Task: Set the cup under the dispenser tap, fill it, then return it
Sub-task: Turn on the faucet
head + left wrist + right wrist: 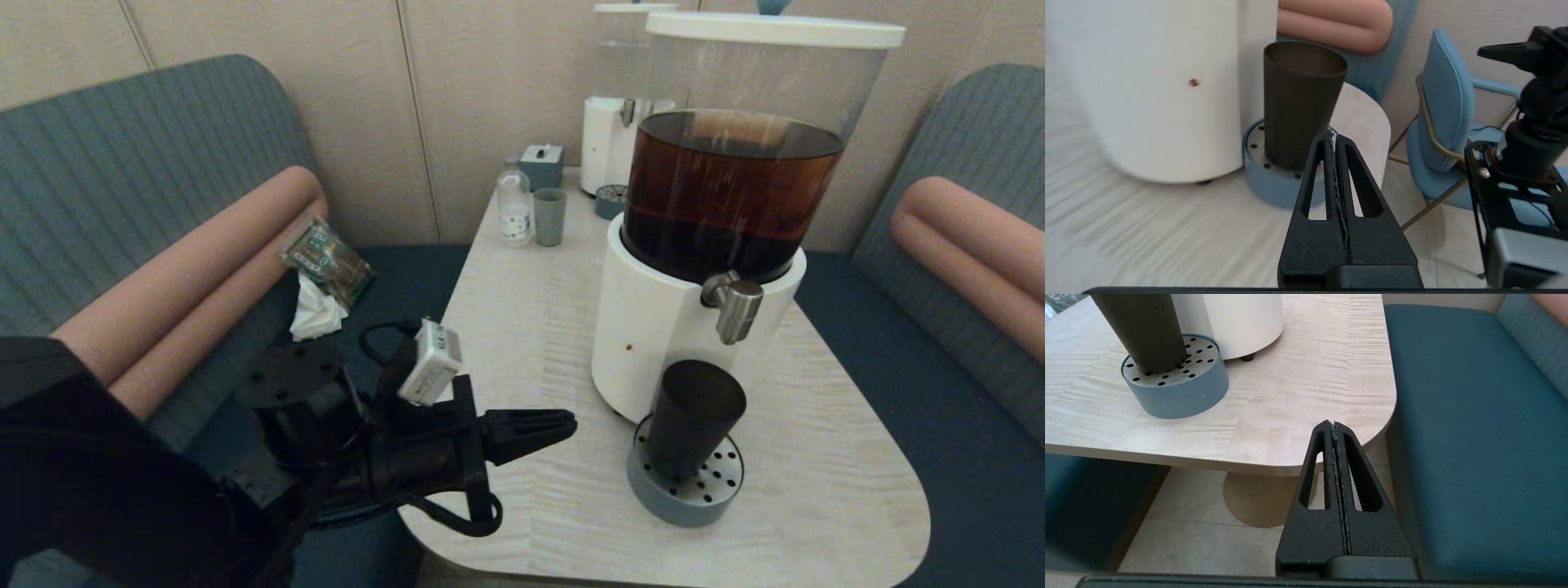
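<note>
The dark tapered cup (pixel 694 416) stands upright on the blue-grey perforated drip tray (pixel 718 500), below the brushed-steel dispenser tap (pixel 736 306) of the big white-based dispenser (pixel 653 327) holding brown liquid. My left gripper (pixel 569 424) hovers over the table's left part, well to the left of the cup, shut with nothing between its fingers. The left wrist view shows the cup (pixel 1300 102) a short way beyond the left gripper (pixel 1333 136). My right gripper (pixel 1333 424) is shut and empty, parked off the table's near right corner. The cup (pixel 1143 330) and the tray (pixel 1180 390) appear there too.
At the table's back stand a small grey-green cup (pixel 549 216), a clear bottle (pixel 514 204), a small teal box (pixel 542 166) and a second, clear-liquid dispenser (pixel 624 106). Blue benches with pink bolsters flank the table (pixel 531 343). A wrapper and tissue (pixel 322 278) lie on the left bench.
</note>
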`<state>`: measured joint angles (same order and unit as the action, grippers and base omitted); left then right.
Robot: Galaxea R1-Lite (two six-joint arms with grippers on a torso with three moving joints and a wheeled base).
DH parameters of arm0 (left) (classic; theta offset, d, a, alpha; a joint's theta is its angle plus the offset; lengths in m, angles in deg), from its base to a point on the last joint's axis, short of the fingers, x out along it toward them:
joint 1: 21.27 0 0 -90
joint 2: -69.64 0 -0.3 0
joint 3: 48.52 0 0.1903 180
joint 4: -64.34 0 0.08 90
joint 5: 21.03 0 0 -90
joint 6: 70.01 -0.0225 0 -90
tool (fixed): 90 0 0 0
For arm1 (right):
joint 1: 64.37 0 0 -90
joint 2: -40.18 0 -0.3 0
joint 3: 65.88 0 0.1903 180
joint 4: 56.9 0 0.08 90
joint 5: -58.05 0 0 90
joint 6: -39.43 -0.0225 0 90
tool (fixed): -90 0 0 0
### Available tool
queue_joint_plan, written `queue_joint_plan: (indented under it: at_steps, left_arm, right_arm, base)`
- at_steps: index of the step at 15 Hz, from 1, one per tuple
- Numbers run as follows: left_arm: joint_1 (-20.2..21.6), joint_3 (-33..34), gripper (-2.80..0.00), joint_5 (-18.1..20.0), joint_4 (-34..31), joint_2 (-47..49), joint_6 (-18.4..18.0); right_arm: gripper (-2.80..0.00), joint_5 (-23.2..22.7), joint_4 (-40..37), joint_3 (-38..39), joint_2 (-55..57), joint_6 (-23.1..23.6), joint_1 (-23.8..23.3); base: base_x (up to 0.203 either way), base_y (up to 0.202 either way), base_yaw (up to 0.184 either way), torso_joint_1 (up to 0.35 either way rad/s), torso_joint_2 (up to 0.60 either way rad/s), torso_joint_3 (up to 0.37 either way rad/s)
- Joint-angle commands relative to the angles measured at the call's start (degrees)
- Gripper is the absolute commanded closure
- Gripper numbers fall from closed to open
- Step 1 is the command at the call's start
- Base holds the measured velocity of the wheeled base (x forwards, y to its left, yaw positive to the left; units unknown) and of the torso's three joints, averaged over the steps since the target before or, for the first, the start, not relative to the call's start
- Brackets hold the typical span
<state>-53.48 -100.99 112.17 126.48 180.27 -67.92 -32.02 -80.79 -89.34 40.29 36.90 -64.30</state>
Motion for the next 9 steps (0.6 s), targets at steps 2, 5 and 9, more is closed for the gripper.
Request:
queue_joint_plan:
  at_steps: [2,5,9]
  left_arm:
    - [-2.9,-4.9,0.0,-3.7,-0.5,6.4,0.0]
    - [-5.6,-6.6,0.0,-5.7,-0.6,8.8,0.1]
    - [-7.6,-9.9,0.0,-9.1,-0.6,12.2,0.0]
  right_arm:
    - [0.0,0.0,0.0,0.0,0.1,0.0,0.0]
    - [0.0,0.0,0.0,0.0,0.1,0.0,0.0]
    - [0.0,0.0,0.0,0.0,0.1,0.1,0.0]
  base:
    - [0.0,0.0,0.0,0.0,0.0,0.0]
    - [0.0,0.0,0.0,0.0,0.0,0.0]
    - [0.0,0.0,0.0,0.0,0.0,0.0]
